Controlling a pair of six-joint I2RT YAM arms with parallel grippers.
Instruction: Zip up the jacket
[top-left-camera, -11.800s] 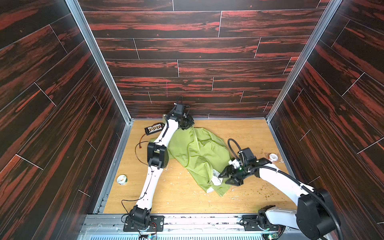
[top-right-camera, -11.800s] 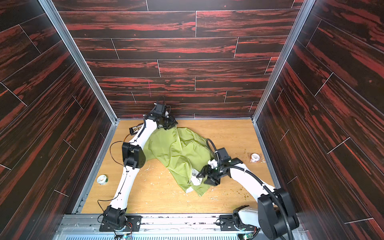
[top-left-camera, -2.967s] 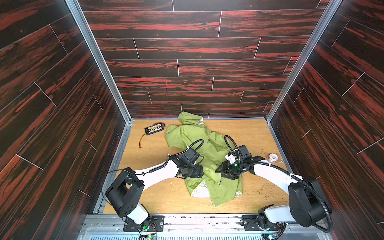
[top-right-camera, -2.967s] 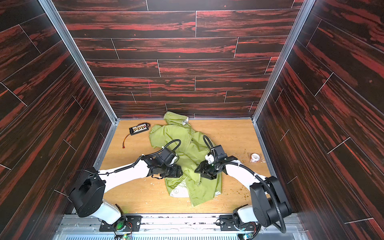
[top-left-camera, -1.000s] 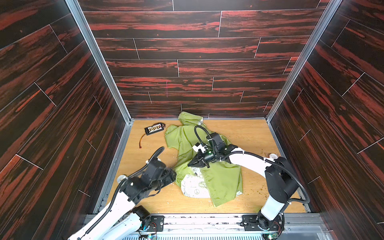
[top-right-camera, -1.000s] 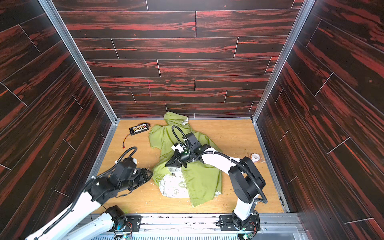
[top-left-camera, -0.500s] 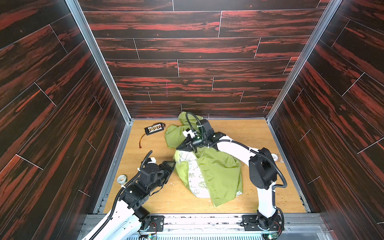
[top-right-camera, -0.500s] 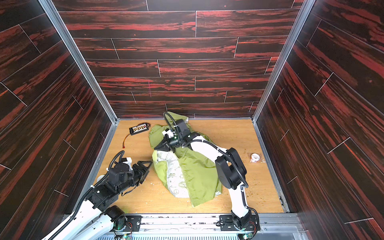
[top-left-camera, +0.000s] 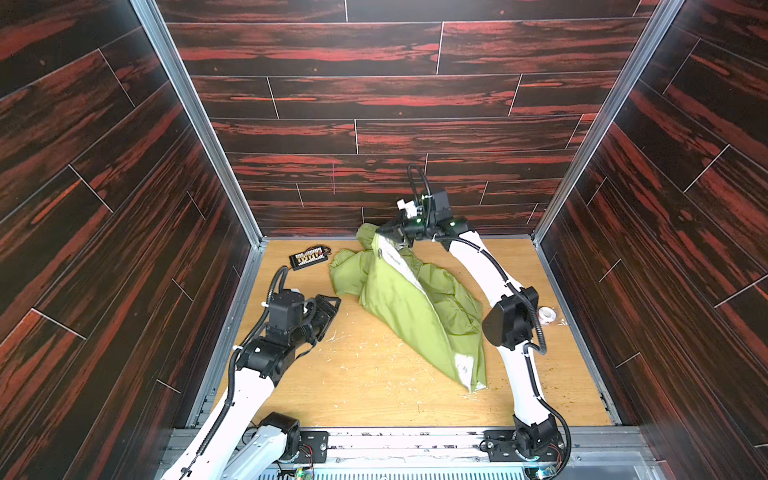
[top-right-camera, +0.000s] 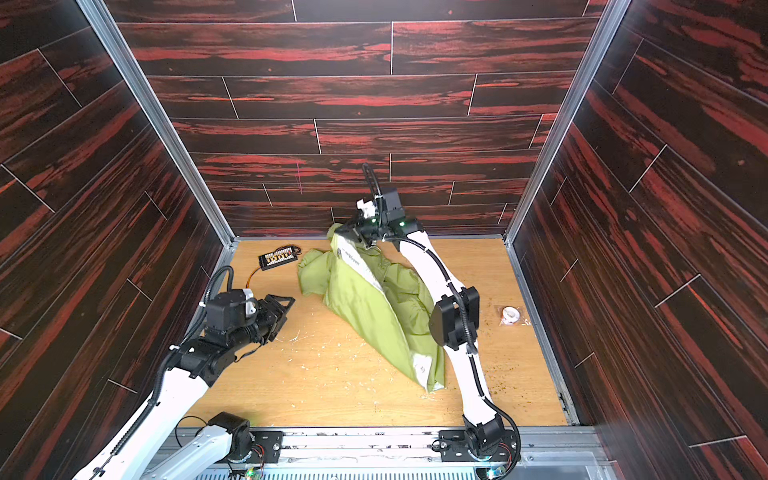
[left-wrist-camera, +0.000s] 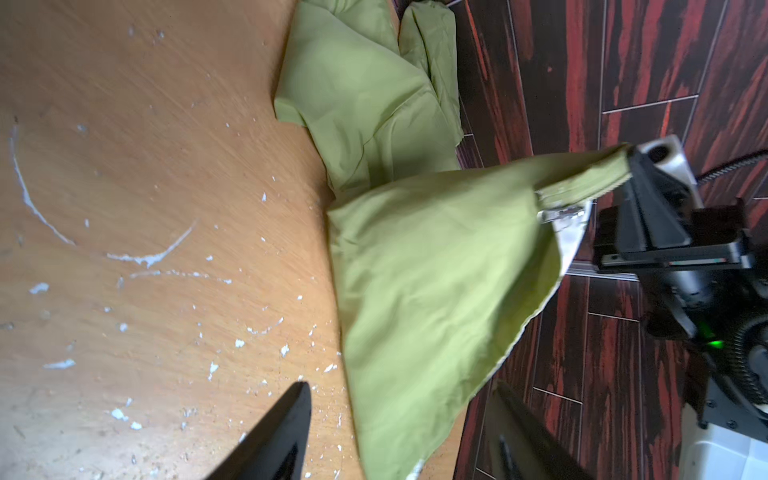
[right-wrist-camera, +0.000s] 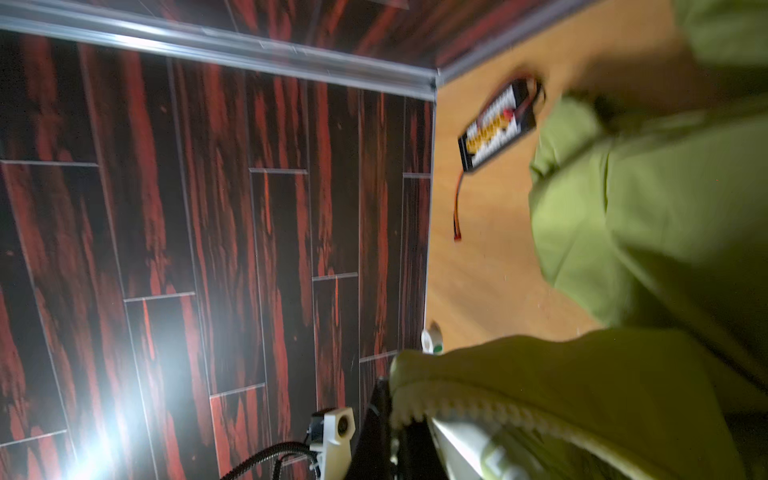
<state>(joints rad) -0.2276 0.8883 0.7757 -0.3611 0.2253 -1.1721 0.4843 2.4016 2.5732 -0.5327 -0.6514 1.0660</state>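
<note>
The olive-green jacket (top-left-camera: 407, 299) (top-right-camera: 361, 299) lies crumpled on the wooden floor, with white lining showing along one front edge. My right gripper (top-left-camera: 388, 230) (top-right-camera: 353, 232) is shut on that edge near the back wall and holds it lifted, so the cloth hangs taut below it. The right wrist view shows the pale zipper teeth (right-wrist-camera: 478, 409) running out of the right gripper (right-wrist-camera: 395, 419). My left gripper (top-left-camera: 332, 305) (top-right-camera: 286, 305) is open, well above the floor to the left of the jacket and apart from it. In the left wrist view the left gripper (left-wrist-camera: 401, 384) points at the jacket (left-wrist-camera: 415, 270) with nothing between its fingers.
A black connector board (top-left-camera: 309, 257) (top-right-camera: 278, 256) with a thin wire lies at the back left. A white tape roll (top-left-camera: 546, 313) (top-right-camera: 510, 313) sits by the right wall. White flakes (top-left-camera: 357, 345) litter the floor. Dark wood-pattern walls enclose three sides.
My right gripper has carried the jacket's edge up and toward the back wall, turning the cloth over. My left arm has drawn back to the left, clear of the jacket.
</note>
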